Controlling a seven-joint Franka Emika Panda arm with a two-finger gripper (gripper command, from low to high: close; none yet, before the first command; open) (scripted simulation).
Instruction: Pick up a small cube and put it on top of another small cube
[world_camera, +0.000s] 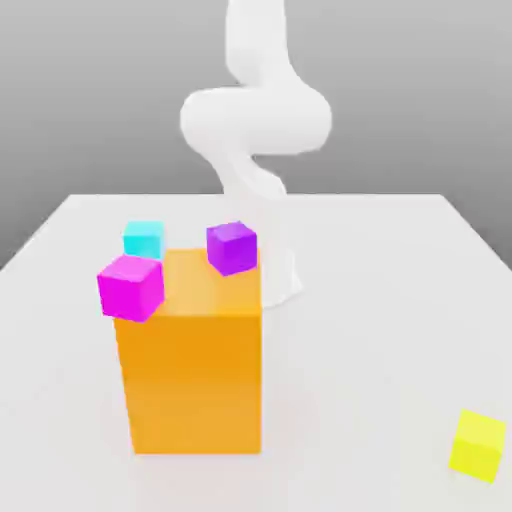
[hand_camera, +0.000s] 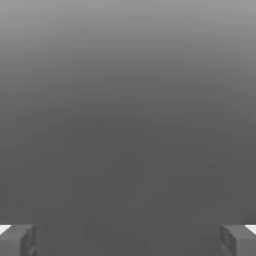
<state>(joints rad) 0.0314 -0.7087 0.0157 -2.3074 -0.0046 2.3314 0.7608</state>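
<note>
The small yellow cube (world_camera: 476, 445) lies on the white table (world_camera: 400, 330) near the front edge, at the exterior view's right, far from the white arm (world_camera: 255, 120) that rises at the back. In the hand view my gripper (hand_camera: 128, 241) is open. Its two grey fingertips (hand_camera: 17, 240) stand wide apart with nothing between them, and plain grey background lies ahead. No cube is near the fingers.
A tall orange block (world_camera: 192, 365) stands mid-table. A magenta cube (world_camera: 131, 286) overlaps its upper left corner and a purple cube (world_camera: 232, 248) its upper far corner; whether they rest on it I cannot tell. A cyan cube (world_camera: 143, 239) sits behind.
</note>
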